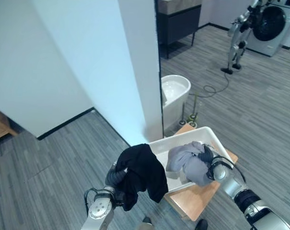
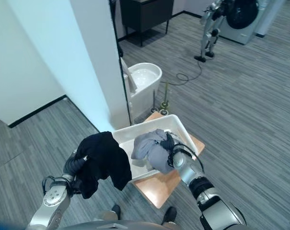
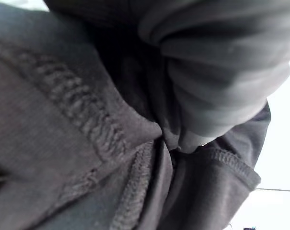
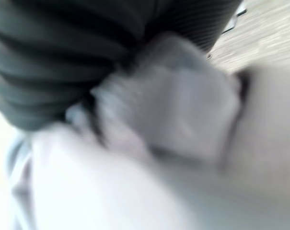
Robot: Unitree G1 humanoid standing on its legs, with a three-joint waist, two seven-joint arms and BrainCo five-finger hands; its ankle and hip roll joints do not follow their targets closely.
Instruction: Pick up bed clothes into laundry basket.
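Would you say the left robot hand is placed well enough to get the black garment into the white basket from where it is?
Probably yes. The black garment hangs from the left robot hand right at the white basket near corner, with nothing between them; the grey garment fills only part of it.

My left arm: enters from lower left, bent upward, wrist raised | my left hand (image 1: pixel 117 175): dark ribbed cover showing, fingers buried under draped black cloth, state unreadable | my right arm: enters from lower right, reaching inward | my right hand (image 1: pixel 213 165): dark cover up, fingers hidden in grey cloth.
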